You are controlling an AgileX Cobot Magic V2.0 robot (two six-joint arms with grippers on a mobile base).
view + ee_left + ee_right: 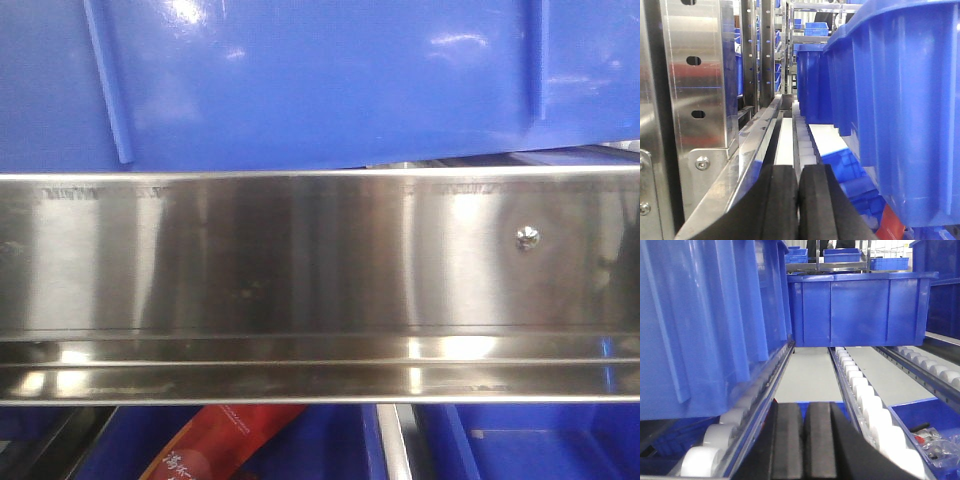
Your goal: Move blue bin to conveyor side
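The blue bin (320, 80), glossy and ribbed, fills the top of the front view above a steel rail. In the left wrist view its ribbed wall (910, 110) stands close on the right of my left gripper (798, 170), whose black pads are pressed together with nothing between them. In the right wrist view the blue bin (700, 325) rests on white rollers to the left of my right gripper (804, 405), which is also shut and empty. The bin lies between the two grippers. The conveyor is in view.
A shiny steel rack rail (320, 260) crosses the front view. A red packet (225, 445) lies in a lower bin. Steel uprights (695, 75) stand left of the left gripper. Another blue bin (857, 310) sits farther back on the roller tracks (865, 395).
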